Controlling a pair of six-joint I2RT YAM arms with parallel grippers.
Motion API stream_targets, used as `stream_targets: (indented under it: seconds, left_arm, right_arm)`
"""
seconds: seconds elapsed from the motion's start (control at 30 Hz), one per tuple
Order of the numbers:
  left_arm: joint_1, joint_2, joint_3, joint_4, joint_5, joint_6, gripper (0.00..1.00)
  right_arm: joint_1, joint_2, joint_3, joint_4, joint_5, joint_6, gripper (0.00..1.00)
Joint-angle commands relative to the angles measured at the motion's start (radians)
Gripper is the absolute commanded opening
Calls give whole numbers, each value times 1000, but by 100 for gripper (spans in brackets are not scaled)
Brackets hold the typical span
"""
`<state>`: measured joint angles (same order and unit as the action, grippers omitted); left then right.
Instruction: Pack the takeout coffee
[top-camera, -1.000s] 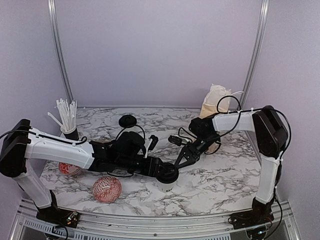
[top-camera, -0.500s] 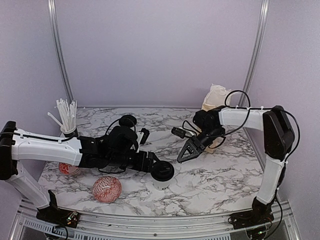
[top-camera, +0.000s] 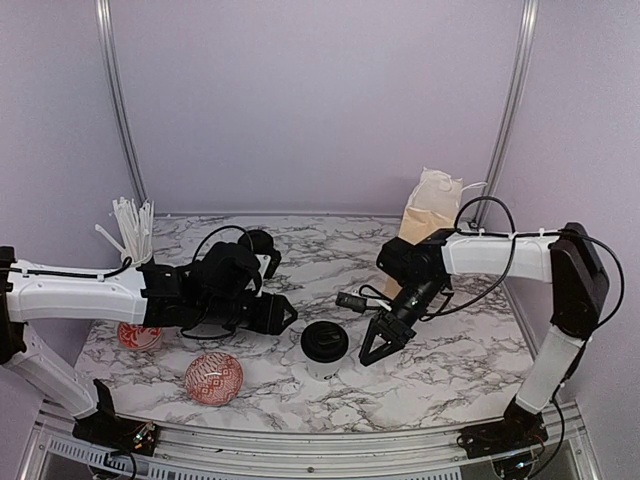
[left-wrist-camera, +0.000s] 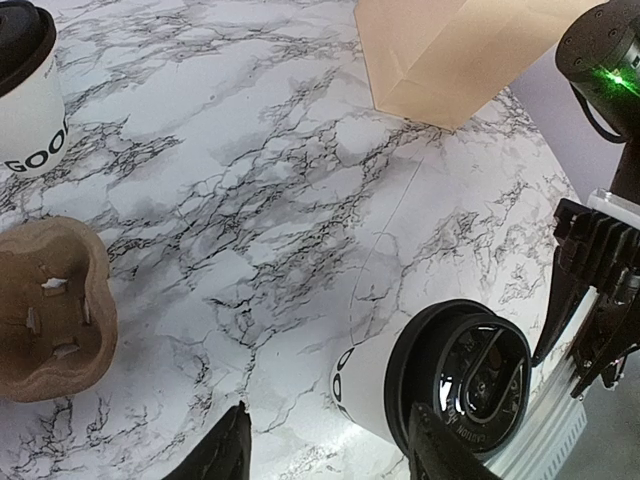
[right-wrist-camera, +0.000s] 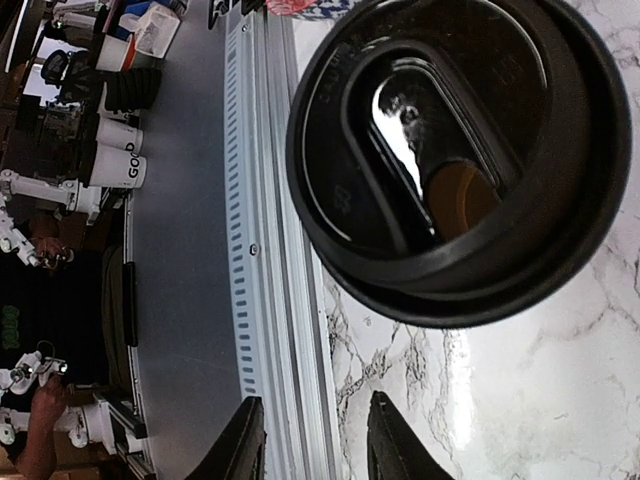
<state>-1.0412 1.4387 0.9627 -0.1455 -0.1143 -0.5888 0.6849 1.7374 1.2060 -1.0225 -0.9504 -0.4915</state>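
A white "GOOD" cup with a black lid (top-camera: 325, 347) stands upright near the table's front middle, free of both grippers. It shows in the left wrist view (left-wrist-camera: 440, 385), and its lid fills the right wrist view (right-wrist-camera: 460, 150). My left gripper (top-camera: 287, 315) is open and empty just left of the cup; its jaws (left-wrist-camera: 330, 455) stand about half apart. My right gripper (top-camera: 374, 346) is open and empty just right of the cup, also seen from its wrist (right-wrist-camera: 315, 440). A second lidded cup (top-camera: 256, 243) (left-wrist-camera: 25, 85) stands behind my left arm. The brown carrier (left-wrist-camera: 50, 310) lies empty; the left arm hides it from above.
A tall tan paper bag (top-camera: 430, 212) (left-wrist-camera: 450, 50) stands at the back right. Two red-and-white patterned bowls (top-camera: 213, 377) (top-camera: 134, 337) sit at the front left. A holder of white straws (top-camera: 134, 238) stands at the back left. The table's metal front rail (right-wrist-camera: 270, 300) is some way in front of the right gripper.
My left gripper has let go of the front cup and drawn back to the left. My right gripper has swung away, then down to the cup's right side.
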Motion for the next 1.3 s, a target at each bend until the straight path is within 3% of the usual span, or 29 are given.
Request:
stream_targets:
  seconds: [0.0,0.17,0.5,0.67,0.8,1.03,1.27]
  left_arm:
    - [1,-4,-32,-55,-9,5,55]
    - [1,-15,-63,-37,-7,-10,55]
    - [1,-77,-114,-37,-34,-28,57]
    - [1,-88,-120,-9,-35,-59,63]
    - [2,-73,-132,84,39,-117,64]
    - [3,-31,-165,241,109,-216,60]
    - [19,-10,-185,287,133,-242,55]
  right_arm:
    - [10,39,68,15,-27,-33,33]
    - [-4,118,174,0,-33,-25,31]
    - [-154,204,328,96,12,94,29]
    - [-157,140,288,84,6,91,32]
    - [-155,71,179,111,-59,124,42]
    - [-104,55,71,118,-118,128,49]
    - [-36,100,89,116,-124,142,52]
